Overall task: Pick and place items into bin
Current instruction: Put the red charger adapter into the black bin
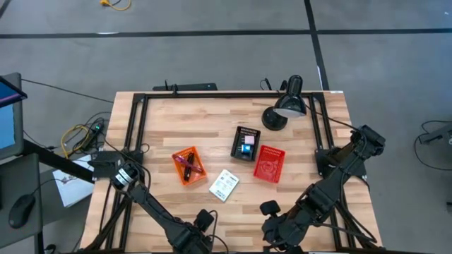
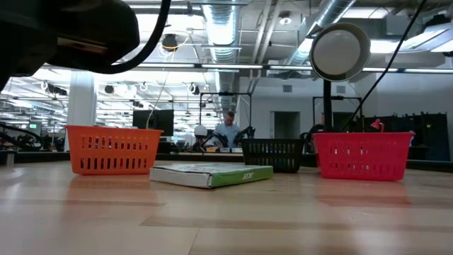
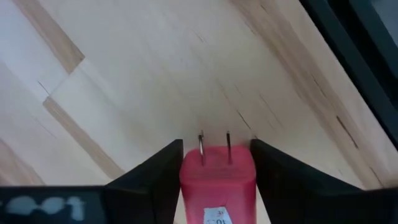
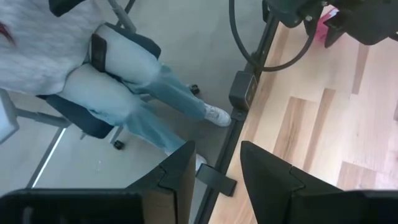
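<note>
The left gripper [image 3: 216,180] is gripping a small red-pink plug-in adapter [image 3: 217,185] between its two dark fingers, metal prongs pointing forward, and hovering over bare wood at the near edge of the table [image 1: 169,120]. The right gripper [image 4: 214,180] is waiting near the table's near right edge, its jaws parted a little and holding nothing, looking past the table edge at a seated person's legs [image 4: 143,99].

The sorting appears partly done. The orange bin [image 1: 188,166] at centre left is already holding pen-like items, and the black bin [image 1: 245,143] is carrying something blue and pink. The red bin [image 1: 269,163] is showing no contents. A white packet [image 1: 224,185] is lying on the wood between the orange and red bins, not yet binned, and the held adapter also needs placing. A black desk lamp [image 1: 284,108] is standing at the far right.
</note>
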